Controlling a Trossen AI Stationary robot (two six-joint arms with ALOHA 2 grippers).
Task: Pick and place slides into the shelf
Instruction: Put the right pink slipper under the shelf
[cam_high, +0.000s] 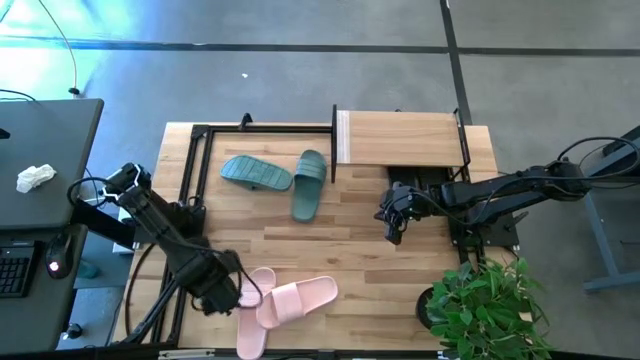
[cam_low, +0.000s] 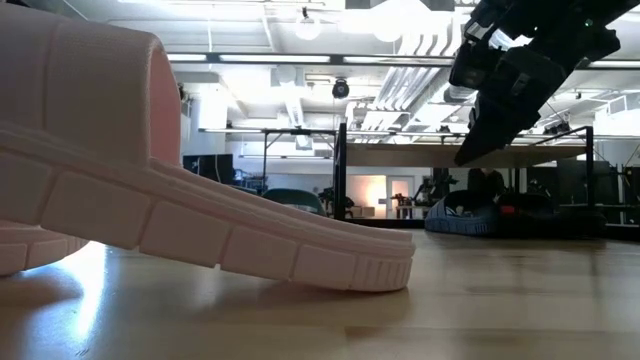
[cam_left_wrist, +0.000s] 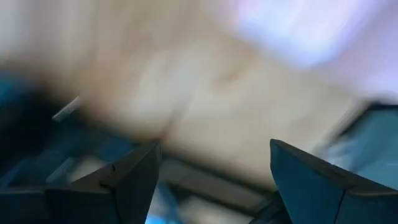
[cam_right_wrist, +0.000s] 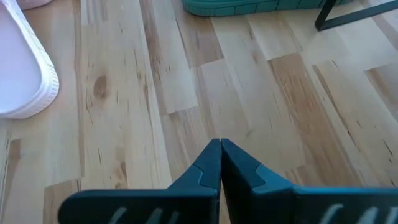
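Note:
Two pale pink slides lie crossed near the table's near edge, one (cam_high: 298, 299) resting over the other (cam_high: 252, 328); the upper one fills the low view's left (cam_low: 150, 210). Two teal-green slides (cam_high: 256, 173) (cam_high: 310, 185) lie flat mid-table, by the far side. Black slides (cam_low: 470, 214) sit under the shelf (cam_high: 400, 138), whose wooden top is at the far edge. My left gripper (cam_high: 226, 287) (cam_left_wrist: 211, 174) is open, just left of the pink pair. My right gripper (cam_high: 391, 228) (cam_right_wrist: 221, 147) is shut and hangs above bare table in front of the shelf.
A bare black metal frame (cam_high: 192, 170) stands along the table's left part. A green potted plant (cam_high: 485, 305) sits at the near right corner. Bare wood (cam_high: 350, 235) lies between the teal and pink slides. A dark side desk (cam_high: 40, 180) is to the left of the table.

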